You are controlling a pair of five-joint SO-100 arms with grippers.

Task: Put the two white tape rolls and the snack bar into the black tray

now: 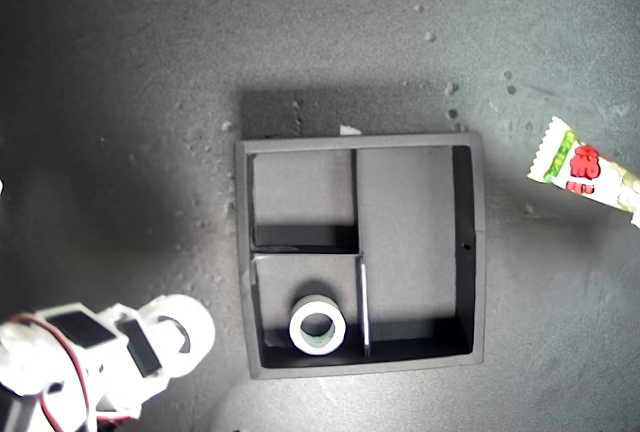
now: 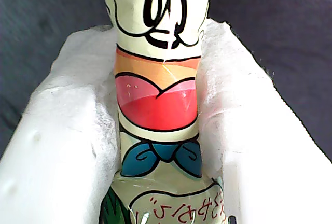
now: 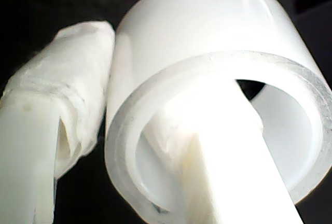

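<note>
Dark, gritty matte tabletop (image 1: 120, 82) fills our exterior view. At seven o'clock our second gripper (image 1: 165, 337) pinches a glossy white roll (image 1: 185, 330), one padded finger (image 3: 228, 146) through its bore, just outside the tray (image 1: 478, 252). Inside that square, walled black tray, its six-o'clock small compartment holds the other roll (image 1: 318, 325), lying flat. At three o'clock, well clear of the tray, our first gripper (image 2: 158, 130) clamps the crinkly, brightly printed bar (image 1: 585, 170) between foam-wrapped fingers (image 2: 67, 141). We judge one of three items placed.
</note>
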